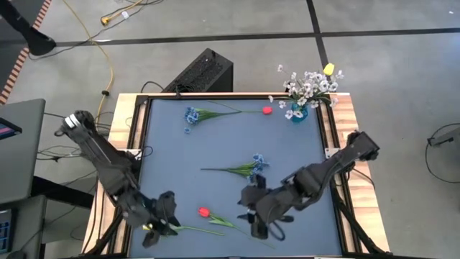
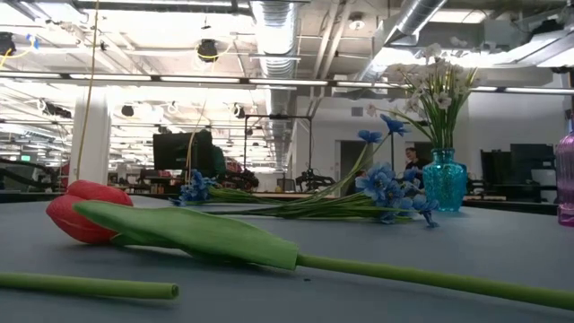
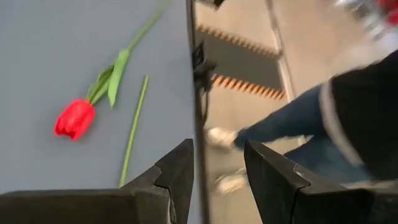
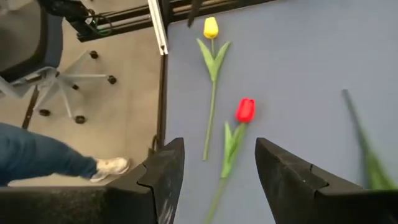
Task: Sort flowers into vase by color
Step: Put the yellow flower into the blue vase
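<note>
- Left pincer (image 1: 153, 229) and right pincer (image 1: 260, 224), both spread and empty, hover over the grey tabletop (image 1: 172, 151) near the front edge.
- Red artificial tulip (image 1: 204, 212) lies between them, ungrasped; a pincer probably must descend onto its thin stem.

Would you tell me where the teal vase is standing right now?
In the high view, the teal vase stands in the table's far right corner, holding white sprays; a red bud lies just left of it.

In the high view, a vase (image 1: 299, 111) holding flowers stands at the table's (image 1: 165, 158) upper right corner. A stem with a bud (image 1: 267, 111) lies left of it. Another flower (image 1: 256, 164) lies at the centre. Two stems (image 1: 203, 212) lie along the lower edge, between the left gripper (image 1: 162, 223) and right gripper (image 1: 264, 229).
</note>
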You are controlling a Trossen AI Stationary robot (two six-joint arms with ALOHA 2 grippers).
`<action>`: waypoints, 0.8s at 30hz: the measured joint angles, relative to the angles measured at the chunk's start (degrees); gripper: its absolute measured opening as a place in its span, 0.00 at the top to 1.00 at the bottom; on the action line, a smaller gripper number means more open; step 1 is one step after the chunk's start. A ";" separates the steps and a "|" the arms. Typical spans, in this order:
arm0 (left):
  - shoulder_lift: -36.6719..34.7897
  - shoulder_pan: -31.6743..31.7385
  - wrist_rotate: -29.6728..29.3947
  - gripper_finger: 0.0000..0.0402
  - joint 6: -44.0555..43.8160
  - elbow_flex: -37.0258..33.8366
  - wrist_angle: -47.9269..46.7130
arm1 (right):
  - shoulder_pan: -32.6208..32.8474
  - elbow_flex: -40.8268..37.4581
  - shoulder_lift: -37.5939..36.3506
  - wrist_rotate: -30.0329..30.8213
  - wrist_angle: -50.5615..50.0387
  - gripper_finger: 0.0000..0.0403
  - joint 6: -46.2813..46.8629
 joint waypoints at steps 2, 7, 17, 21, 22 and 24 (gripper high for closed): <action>3.37 -0.52 0.57 0.68 1.04 0.00 -0.11 | 0.43 -0.02 1.74 0.00 1.65 0.45 1.53; 11.60 -0.34 -0.26 0.68 5.97 0.00 0.00 | 0.55 -0.02 5.14 0.05 4.06 0.45 7.73; 25.23 -0.34 -0.74 0.68 9.01 0.00 0.72 | 0.53 -0.04 11.89 0.11 9.60 0.45 14.52; 28.61 -0.33 -2.08 0.68 10.25 0.01 2.35 | 0.90 -0.04 12.14 0.15 11.09 0.45 15.16; 29.32 -0.34 -2.48 0.68 10.24 0.02 2.25 | 0.80 -0.04 12.12 0.18 11.53 0.45 15.14; 30.62 -0.34 -3.60 0.68 9.28 0.04 1.83 | 0.73 -0.04 12.12 0.22 12.28 0.45 15.11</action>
